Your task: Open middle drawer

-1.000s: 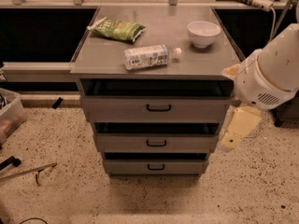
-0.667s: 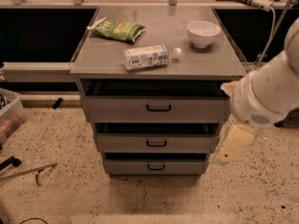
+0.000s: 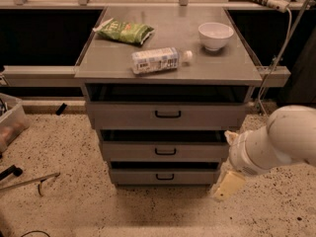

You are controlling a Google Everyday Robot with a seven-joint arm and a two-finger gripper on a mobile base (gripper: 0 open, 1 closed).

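1. The grey metal cabinet (image 3: 94, 113) stands on a speckled floor (image 3: 74, 206), and it has three drawers, one above the other.
2. The middle drawer (image 3: 197, 152) is the second one. Its flat front carries a small black loop handle (image 3: 165, 151) in the centre, and a dark gap shows above the front.
3. The top drawer (image 3: 207, 116) has a taller front, and the lowest drawer (image 3: 133, 177) looks the smallest.
4. The white robot arm (image 3: 276, 144) comes in from the right side.
5. The cream-coloured pincer (image 3: 226, 185) hangs low, pointing down to the left, just beside the right end of the lowest drawer. It is well apart from the handle of the middle drawer.
6. The pincer is spread wide open. It is pinching nothing that I can see.
7. On the top surface (image 3: 222, 68) lie a green snack bag (image 3: 123, 31) at the back left, a plastic bottle (image 3: 157, 60) on its side near the front, and a white bowl (image 3: 215, 35) at the back right.
8. A clear plastic bin (image 3: 11, 122) stands on the floor at the left.
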